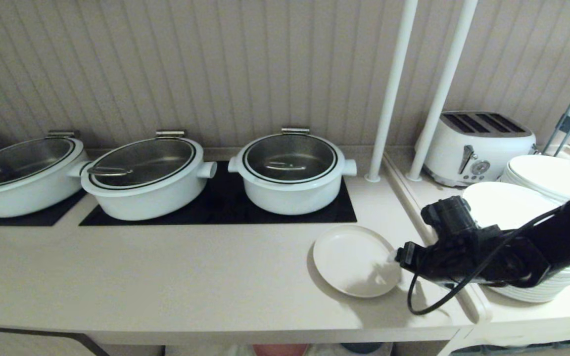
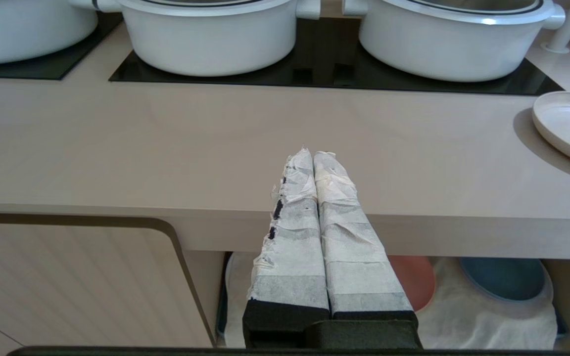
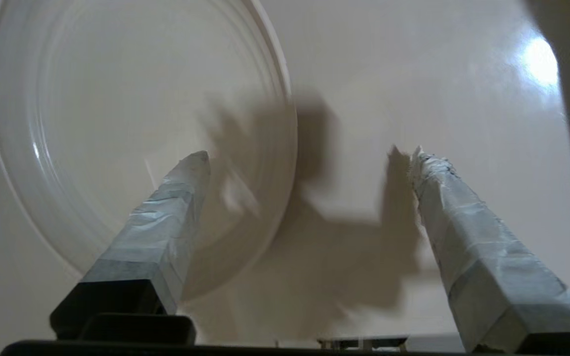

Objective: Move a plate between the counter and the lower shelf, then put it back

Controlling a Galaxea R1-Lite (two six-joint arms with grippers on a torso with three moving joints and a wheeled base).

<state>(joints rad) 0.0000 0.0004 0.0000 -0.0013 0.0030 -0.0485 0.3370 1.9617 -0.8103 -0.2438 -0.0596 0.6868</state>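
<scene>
The small cream plate lies flat on the beige counter, near its right end. My right gripper hangs at the plate's right rim and is open. In the right wrist view the right gripper has one taped finger over the plate and the other over bare counter, gripping nothing. My left gripper is shut and empty, parked in front of the counter's front edge. Below the counter, the lower shelf shows its whitish cloth.
Three white pots stand on black glass panels behind the plate. Two white poles, a toaster and stacked large white plates crowd the side ledge on the right. A pink plate and a blue plate lie in the lower shelf.
</scene>
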